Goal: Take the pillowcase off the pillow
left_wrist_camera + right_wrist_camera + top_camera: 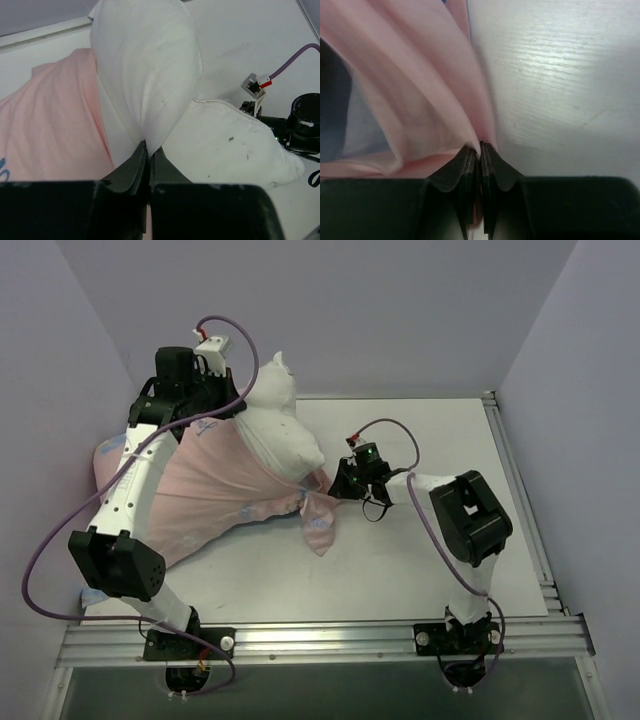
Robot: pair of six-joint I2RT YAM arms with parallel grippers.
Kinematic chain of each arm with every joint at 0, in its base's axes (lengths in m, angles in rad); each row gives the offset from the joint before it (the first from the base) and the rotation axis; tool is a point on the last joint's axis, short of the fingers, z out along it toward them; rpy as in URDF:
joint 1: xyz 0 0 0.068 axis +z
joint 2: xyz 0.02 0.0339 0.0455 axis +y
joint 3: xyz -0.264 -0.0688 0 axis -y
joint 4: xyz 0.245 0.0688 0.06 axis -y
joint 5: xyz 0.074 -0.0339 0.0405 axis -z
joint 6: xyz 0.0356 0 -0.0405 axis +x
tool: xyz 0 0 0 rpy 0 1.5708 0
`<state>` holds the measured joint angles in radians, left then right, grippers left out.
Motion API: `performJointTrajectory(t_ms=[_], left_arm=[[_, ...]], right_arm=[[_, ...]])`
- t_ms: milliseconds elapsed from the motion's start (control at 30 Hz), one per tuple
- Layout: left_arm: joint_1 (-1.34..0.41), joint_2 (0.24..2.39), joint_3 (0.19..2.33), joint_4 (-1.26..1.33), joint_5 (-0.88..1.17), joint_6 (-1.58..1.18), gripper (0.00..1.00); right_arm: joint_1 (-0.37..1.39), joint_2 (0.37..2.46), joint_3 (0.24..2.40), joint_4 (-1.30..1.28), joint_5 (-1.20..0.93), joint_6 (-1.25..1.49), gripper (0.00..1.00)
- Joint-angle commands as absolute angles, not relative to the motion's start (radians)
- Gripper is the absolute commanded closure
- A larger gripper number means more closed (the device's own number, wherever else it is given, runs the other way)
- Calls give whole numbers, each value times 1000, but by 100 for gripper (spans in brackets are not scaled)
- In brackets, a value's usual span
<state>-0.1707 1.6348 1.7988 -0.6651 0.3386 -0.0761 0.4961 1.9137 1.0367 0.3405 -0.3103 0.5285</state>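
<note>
On the white table [420, 560], right of middle, the right gripper [480, 146] is pinched closed on a fold of the pillowcase [215, 495], pink side out. The case lies left of centre, with the pillow [283, 435] partly out of its open right end. Farther back, the left gripper [149, 149] is clamped tight on a pinch of the pillow's white fabric.

Thin pink cloth pillowcase [215, 495], matt white cloth pillow [280, 435], smooth white table [400, 560]

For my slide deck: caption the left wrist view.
Left fingers pinch a fold of the white pillow beside the pink pillowcase.
</note>
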Motion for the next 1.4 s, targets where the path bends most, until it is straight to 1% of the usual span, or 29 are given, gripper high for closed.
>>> performJointTrajectory(t_ms=[0,33,133,200,267,300,367,400,433,600,700,767,833,900,967,1100,1267,1300,1367], left_arm=[[-130,1560,1750,-499,371,-100,98],[-132,1562,1720,-482,412,-118,98],[-155,1574,1703,-465,430,-124,98],[-170,1580,1701,-465,417,-118,98],[-192,1588,1706,-468,411,-115,98],[-196,1589,1706,-468,410,-115,98],[-199,1597,1709,-469,416,-120,98],[-199,1601,1718,-471,414,-120,98],[-199,1606,1721,-474,411,-121,98],[-199,1621,1727,-474,413,-126,98],[-201,1637,1744,-483,432,-127,98],[-199,1666,1787,-500,443,-137,98],[-201,1675,1807,-506,454,-146,98],[-201,1680,1812,-506,456,-152,98],[-202,1678,1810,-506,445,-147,98],[-207,1684,1783,-489,448,-144,98],[-222,1704,1778,-486,442,-140,98],[-224,1704,1781,-486,443,-140,98],[-224,1701,1784,-488,445,-143,98]], right_arm=[[451,1853,997,164,-245,431,89],[451,1826,997,164,-245,422,76],[446,1727,1034,102,-245,364,49],[446,1674,1099,45,-220,335,40],[446,1616,1146,-32,-193,293,34],[448,1594,1185,-46,-160,285,33],[448,1534,1221,-66,-140,270,23],[451,1519,1239,-64,-135,267,22],[454,1510,1273,-55,-138,265,17],[479,1512,1319,37,-198,319,16],[485,1568,1336,61,-222,380,16],[506,1614,1345,109,-286,400,17],[564,1669,1380,106,-282,371,18],[601,1706,1460,81,-293,338,18],[630,1730,1482,74,-319,333,17],[630,1660,1378,167,-411,353,14],[627,1511,1358,184,-335,309,14],[627,1491,1358,184,-321,305,11],[629,1460,1362,183,-316,305,10]])
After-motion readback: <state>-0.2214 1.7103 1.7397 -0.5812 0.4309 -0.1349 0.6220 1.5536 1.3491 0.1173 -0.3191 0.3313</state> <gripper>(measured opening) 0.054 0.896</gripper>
